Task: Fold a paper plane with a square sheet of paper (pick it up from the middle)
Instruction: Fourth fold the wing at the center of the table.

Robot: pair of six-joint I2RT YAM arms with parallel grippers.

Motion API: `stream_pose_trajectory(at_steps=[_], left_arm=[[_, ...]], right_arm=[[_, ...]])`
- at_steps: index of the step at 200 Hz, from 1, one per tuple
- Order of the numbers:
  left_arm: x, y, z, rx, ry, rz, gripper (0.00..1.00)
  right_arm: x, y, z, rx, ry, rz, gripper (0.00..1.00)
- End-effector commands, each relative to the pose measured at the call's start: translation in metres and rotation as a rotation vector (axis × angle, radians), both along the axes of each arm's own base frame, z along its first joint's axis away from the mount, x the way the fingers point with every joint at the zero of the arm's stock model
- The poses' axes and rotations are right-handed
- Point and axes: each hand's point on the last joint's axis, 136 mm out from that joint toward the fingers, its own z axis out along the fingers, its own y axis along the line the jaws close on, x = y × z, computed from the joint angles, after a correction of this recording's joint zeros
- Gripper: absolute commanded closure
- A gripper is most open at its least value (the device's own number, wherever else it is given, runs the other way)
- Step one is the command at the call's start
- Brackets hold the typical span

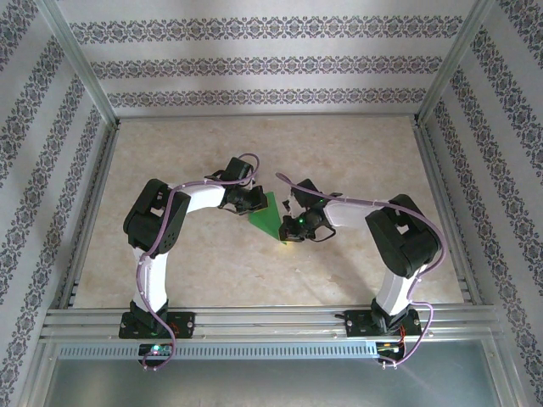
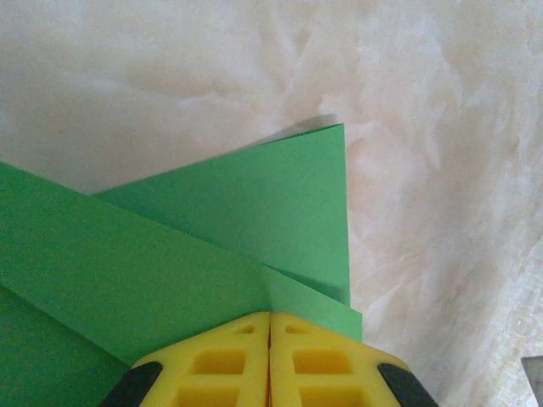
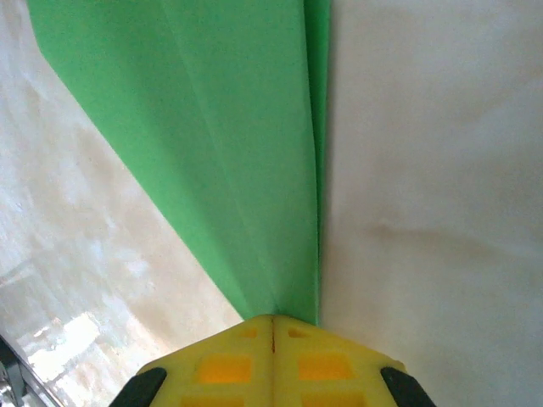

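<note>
The square sheet of paper point(image 1: 265, 217) is folded into a bright green pointed wedge with layered flaps and lies in the middle of the table between both arms. My left gripper point(image 1: 252, 202) is at its far left edge. In the left wrist view its yellow fingertips point(image 2: 270, 315) are shut, tips down on the overlapping flaps of the paper point(image 2: 212, 237). My right gripper point(image 1: 292, 225) is at the wedge's right side. Its tips point(image 3: 272, 319) are shut at the narrow end of the paper point(image 3: 229, 144), whose creases run away from them. The tips hide any pinch.
The table point(image 1: 356, 153) is a pale marbled surface, walled by patterned panels and aluminium posts point(image 1: 81, 64). A metal rail point(image 1: 271, 320) runs along the near edge by the arm bases. Open room lies behind and to both sides of the paper.
</note>
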Motion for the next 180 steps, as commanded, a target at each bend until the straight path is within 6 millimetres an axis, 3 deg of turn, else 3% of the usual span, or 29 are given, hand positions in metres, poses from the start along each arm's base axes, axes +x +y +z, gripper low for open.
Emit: stream_pose_trajectory(at_steps=[1,49,78,92,110,141,155,180], left_arm=[[-0.038,0.041,-0.06,0.226,0.167,0.024,0.92],[-0.037,0.038,-0.057,0.212,0.158,0.017,0.92],[-0.031,0.03,-0.044,0.171,0.118,-0.003,0.92],[-0.023,0.021,-0.027,0.126,0.083,-0.021,0.91],[-0.01,0.003,0.009,0.029,0.019,-0.042,0.88],[0.002,-0.012,0.07,-0.113,-0.097,-0.026,0.74],[0.0,-0.004,0.08,-0.107,-0.128,0.014,0.67],[-0.01,0.014,0.081,-0.089,-0.144,0.096,0.59]], right_arm=[[-0.033,-0.016,-0.011,-0.068,0.1,0.019,0.94],[-0.05,-0.028,-0.016,-0.097,0.117,0.012,0.93],[-0.032,-0.024,0.008,-0.026,0.015,-0.023,0.93],[-0.014,-0.024,0.028,0.021,-0.072,-0.065,0.92],[0.004,-0.024,0.049,0.074,-0.171,-0.106,0.89],[0.026,-0.025,0.065,0.091,-0.269,-0.139,0.77],[0.035,-0.022,0.068,0.093,-0.287,-0.138,0.71],[0.048,-0.012,0.07,0.122,-0.301,-0.124,0.67]])
